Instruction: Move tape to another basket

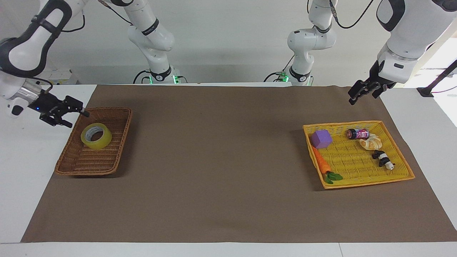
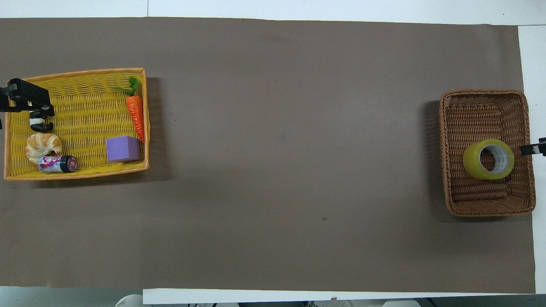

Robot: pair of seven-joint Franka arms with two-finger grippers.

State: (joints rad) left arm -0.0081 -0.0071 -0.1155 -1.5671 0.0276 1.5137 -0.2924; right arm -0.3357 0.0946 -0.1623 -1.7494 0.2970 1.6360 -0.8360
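The yellow tape (image 1: 96, 136) rests free in the dark brown wicker basket (image 1: 123, 123) at the right arm's end of the table. It also shows in the overhead view (image 2: 489, 158), slightly tilted, inside the basket (image 2: 484, 92). My right gripper (image 1: 78, 120) is open and empty, raised just outside the basket's rim, apart from the tape. Only its tip shows in the overhead view (image 2: 533, 149). My left gripper (image 1: 357, 98) hangs in the air by the yellow tray's corner and waits.
A bright yellow woven tray (image 1: 360, 184) at the left arm's end holds a purple cube (image 1: 321, 139), a carrot (image 1: 321, 165), a can (image 1: 358, 134), a croissant (image 1: 371, 143) and a panda toy (image 1: 383, 159). Brown paper covers the table.
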